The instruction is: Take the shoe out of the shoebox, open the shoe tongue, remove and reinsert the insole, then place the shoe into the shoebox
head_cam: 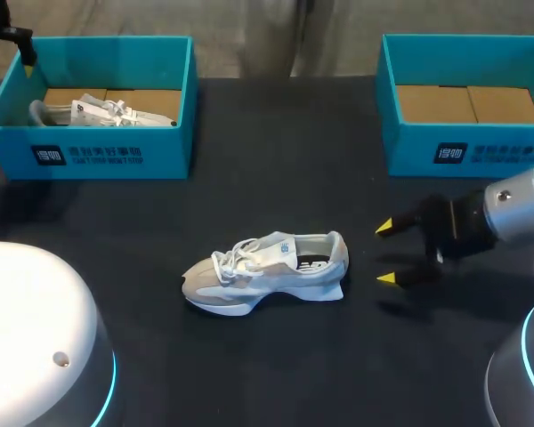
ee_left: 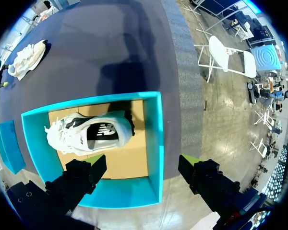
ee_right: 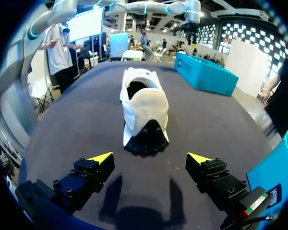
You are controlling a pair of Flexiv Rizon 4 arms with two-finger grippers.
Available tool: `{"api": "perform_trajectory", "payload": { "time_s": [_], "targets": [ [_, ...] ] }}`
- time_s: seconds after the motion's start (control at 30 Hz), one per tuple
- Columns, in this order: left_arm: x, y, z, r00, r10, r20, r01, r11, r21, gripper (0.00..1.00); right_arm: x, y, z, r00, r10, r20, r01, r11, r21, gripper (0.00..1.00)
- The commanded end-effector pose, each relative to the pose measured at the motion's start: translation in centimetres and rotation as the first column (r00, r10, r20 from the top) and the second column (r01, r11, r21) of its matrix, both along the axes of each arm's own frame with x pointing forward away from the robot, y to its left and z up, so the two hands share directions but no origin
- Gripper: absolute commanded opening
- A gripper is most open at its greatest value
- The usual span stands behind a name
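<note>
One fixed camera overhead, one camera on each wrist.
The head camera is above and behind the robot and looks down on the bench (head_cam: 276,160). The left wrist camera looks nearly straight down past the left end effector (ee_left: 143,163) into the left shoebox (ee_left: 153,143), close under it. The right wrist camera sits low near the bench and faces along it past the right end effector (ee_right: 150,158). All three share the shoe (head_cam: 267,271) on the bench.
</note>
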State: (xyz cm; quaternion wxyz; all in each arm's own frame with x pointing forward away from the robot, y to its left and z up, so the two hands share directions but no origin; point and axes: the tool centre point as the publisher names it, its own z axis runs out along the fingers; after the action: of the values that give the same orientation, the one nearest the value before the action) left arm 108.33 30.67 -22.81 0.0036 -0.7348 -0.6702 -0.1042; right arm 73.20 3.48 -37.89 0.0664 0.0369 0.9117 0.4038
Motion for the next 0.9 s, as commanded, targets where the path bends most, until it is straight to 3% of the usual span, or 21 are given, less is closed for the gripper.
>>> {"api": "perform_trajectory", "payload": {
  "time_s": [0.03,0.4,0.9],
  "targets": [
    [-0.1,0.0,0.0,1.0,-0.001,0.003,0.001,1.0,-0.001,1.0,0.3,1.8,-0.8,1.0,-0.008,0.004,0.008,1.0,-0.002,1.0],
    [-0.1,0.0,0.0,1.0,-0.001,0.003,0.001,1.0,-0.001,1.0,0.3,4.9,-1.5,1.0,0.015,-0.009,-0.015,1.0,0.011,1.0],
    [-0.1,0.0,0.0,1.0,-0.001,0.003,0.001,1.0,-0.001,1.0,1.0,7.4,-2.8,0.999,0.045,-0.012,-0.045,0.998,0.034,1.0]
  ]
}}
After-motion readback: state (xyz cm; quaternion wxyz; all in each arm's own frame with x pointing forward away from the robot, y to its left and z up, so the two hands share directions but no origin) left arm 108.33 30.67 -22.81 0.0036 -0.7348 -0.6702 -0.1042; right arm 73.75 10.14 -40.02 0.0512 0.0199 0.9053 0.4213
